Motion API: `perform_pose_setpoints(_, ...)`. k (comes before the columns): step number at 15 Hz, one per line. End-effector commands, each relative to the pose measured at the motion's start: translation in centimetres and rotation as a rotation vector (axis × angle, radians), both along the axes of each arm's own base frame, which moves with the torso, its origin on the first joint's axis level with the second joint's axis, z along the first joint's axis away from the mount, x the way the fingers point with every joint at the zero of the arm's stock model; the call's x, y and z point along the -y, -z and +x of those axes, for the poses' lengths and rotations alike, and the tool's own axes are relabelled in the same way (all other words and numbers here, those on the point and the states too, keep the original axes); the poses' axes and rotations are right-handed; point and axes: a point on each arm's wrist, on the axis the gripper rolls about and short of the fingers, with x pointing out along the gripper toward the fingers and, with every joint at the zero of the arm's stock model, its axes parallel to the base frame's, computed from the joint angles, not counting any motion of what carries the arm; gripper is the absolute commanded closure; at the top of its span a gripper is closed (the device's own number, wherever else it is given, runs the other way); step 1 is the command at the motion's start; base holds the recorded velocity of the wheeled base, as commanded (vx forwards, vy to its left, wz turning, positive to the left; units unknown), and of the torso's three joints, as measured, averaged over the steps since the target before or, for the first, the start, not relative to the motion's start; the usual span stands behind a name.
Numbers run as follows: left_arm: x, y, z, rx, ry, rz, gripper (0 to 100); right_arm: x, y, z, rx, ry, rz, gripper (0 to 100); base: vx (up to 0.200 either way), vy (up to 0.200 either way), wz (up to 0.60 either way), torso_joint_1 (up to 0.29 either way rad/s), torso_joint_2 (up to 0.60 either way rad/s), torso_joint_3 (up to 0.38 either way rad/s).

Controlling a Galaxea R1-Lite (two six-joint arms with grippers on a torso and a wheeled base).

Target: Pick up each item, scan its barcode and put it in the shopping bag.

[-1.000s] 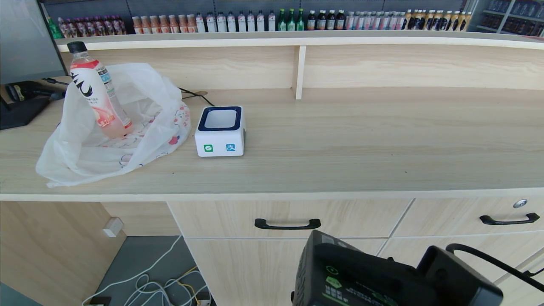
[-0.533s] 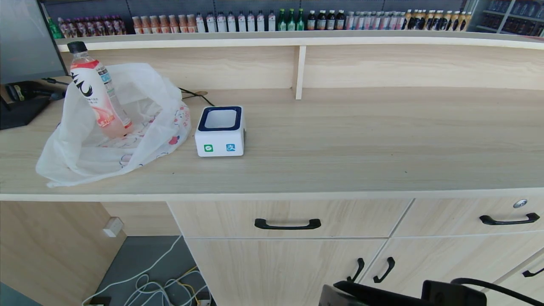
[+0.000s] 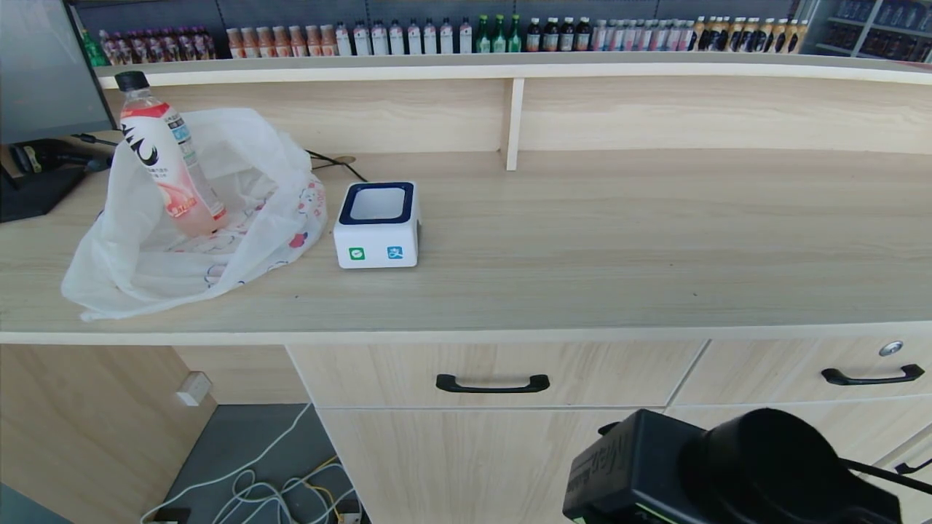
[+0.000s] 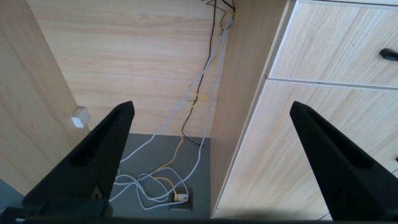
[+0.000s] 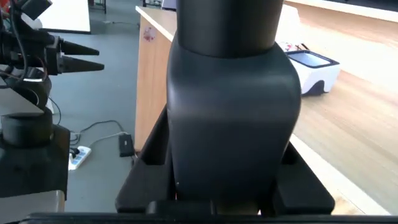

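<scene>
- A pale wooden shop surface point(image 3: 619, 247) is seen from above, with drawers below its front edge and rows of drinks on shelves far behind.
- A white plastic shopping bag point(image 3: 145, 284) is spread open on the left part of the surface.
- A drink bottle point(image 3: 164, 156) with a black cap and a pink and white label is set inside the bag's mouth, cap up and tilted toward the back left.
- A small white scanner point(image 3: 378, 225) with a dark blue rim is placed just beside the bag, on its right, with its window facing up.
- The left claw point(image 4: 211, 109) is held low beside the drawer fronts, over a grey floor strewn with cables point(image 4: 161, 180). Its two black fingers are spread wide and nothing is gripped between them.
- The right arm point(image 3: 728, 473) is seen low in front of the drawers, below the surface. The right claw is closed on something black, but what it is cannot be told.
- The bottle is judged to be finished with: it is already bagged, so its pick-up and bagging are taken as done, and its scan presumably too.
- Whether more items wait to be scanned cannot be told. Both arms are down and away from the surface, but whether the task is at its end cannot be told either.
</scene>
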Motion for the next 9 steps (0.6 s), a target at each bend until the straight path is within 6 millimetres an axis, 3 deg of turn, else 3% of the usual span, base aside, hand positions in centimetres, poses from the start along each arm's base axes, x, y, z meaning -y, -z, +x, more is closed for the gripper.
perform_pose_setpoints(1,0.0,0.0,0.0,0.001,0.0,0.0,0,-1.2,0.2,1.0,0.01,0.006,-0.02,100,0.0,0.0,0.0,0.0,0.0,0.0)
perform_pose_setpoints(4,0.0,0.0,0.0,0.001,0.0,0.0,0,-2.5,-1.9,4.0,-0.009,0.067,0.091,100,0.0,0.0,0.0,0.0,0.0,0.0)
perform_pose_setpoints(5,0.0,0.0,0.0,0.001,0.0,0.0,0,-3.1,-3.8,5.1,-0.064,0.074,0.213,100,0.0,0.0,0.0,0.0,0.0,0.0)
perform_pose_setpoints(9,0.0,0.0,0.0,0.001,0.0,0.0,0,-3.6,-5.4,7.2,-0.172,0.195,0.385,100,0.0,0.0,0.0,0.0,0.0,0.0)
